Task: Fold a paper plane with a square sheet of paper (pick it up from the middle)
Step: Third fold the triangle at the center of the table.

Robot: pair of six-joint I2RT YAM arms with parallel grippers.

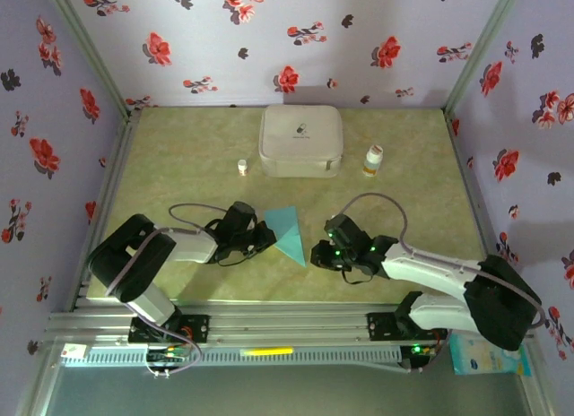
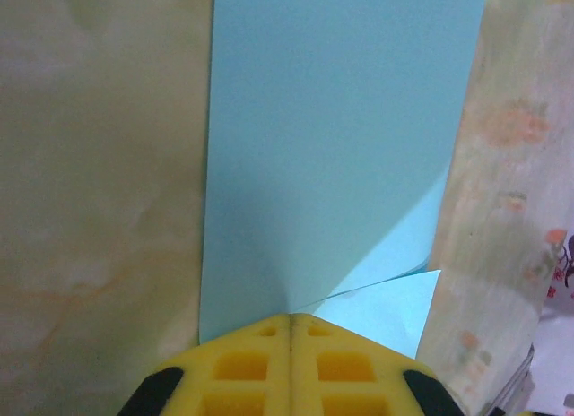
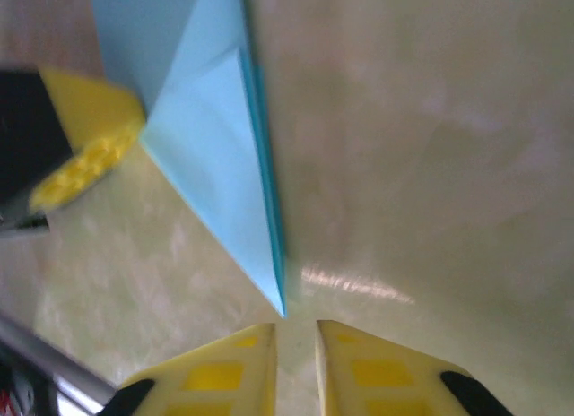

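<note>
Between left jaws, folded paper (image 2: pixel 332 147)

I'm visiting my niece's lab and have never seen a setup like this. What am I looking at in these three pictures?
This is a robot made of two arms, bolted at the near edge of a table. The wide picture comes from a fixed camera above and behind the arms. The two close-ups come from a small camera on each wrist, so the yellow shapes at the bottom of each are that arm's own fingers. Between the arms lies a light blue paper, already partly folded into a pointed shape. The left gripper is shut and pinches the paper's edge. The right gripper has its fingers slightly apart, just short of the paper's tip, and holds nothing. Farther back stand a white rounded case, a small bottle and a small white container.
</note>
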